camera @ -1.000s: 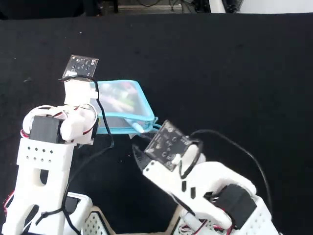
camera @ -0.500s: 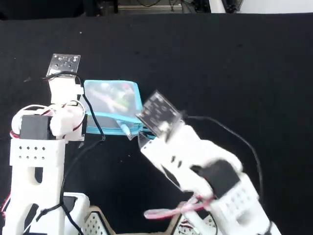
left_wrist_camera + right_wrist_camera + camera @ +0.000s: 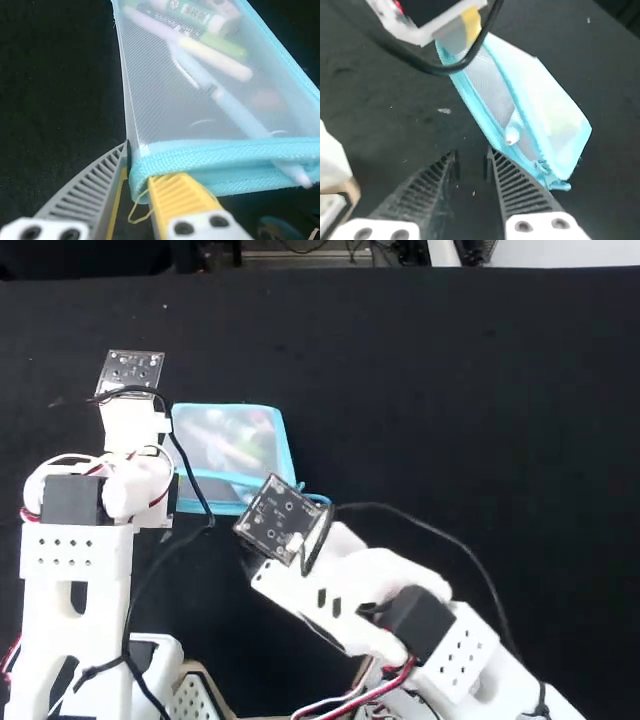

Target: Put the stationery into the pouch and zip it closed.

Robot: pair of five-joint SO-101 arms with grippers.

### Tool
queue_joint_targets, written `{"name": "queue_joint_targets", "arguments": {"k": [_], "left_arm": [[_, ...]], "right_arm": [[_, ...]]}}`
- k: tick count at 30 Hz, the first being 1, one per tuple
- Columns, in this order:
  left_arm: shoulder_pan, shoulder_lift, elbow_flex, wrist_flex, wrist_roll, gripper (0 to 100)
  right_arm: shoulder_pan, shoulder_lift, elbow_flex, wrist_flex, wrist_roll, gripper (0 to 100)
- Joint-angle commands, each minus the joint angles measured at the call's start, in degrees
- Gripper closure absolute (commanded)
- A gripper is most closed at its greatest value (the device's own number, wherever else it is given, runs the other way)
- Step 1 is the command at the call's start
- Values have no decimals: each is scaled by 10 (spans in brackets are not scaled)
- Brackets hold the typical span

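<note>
Pouch point(image 3: 200, 105) corner clamped in my left gripper point(image 3: 135, 167); zip pull point(image 3: 543, 168) lies just ahead of my right gripper point(image 3: 470, 155), jaws slightly parted, empty.

You've a black table point(image 3: 470, 390); held over it, left of its middle in the high view, is the pale blue pouch point(image 3: 232, 443); pens point(image 3: 215, 57) show through its clear face.

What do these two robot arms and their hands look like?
The left arm and right arm are chunky white plastic with black motor blocks, looping black cables and thin red wires. Each wrist carries a square dark board. The left hand has a grey ribbed finger and a yellow one; the right hand has two dark ribbed fingers.
</note>
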Motion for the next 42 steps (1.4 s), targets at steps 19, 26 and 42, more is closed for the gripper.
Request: {"name": "queue_joint_targets", "arguments": {"k": [19,26,42], "left_arm": [[-10,-1,-25,-5,6,970],[-10,0,-26,-9,6,970],[-10,0,-25,-5,6,970]], "right_arm": [[143,3,-114,106,-20,822],[118,69,-110,106,84,822],[167,-122,198,-118,-4,819]]}}
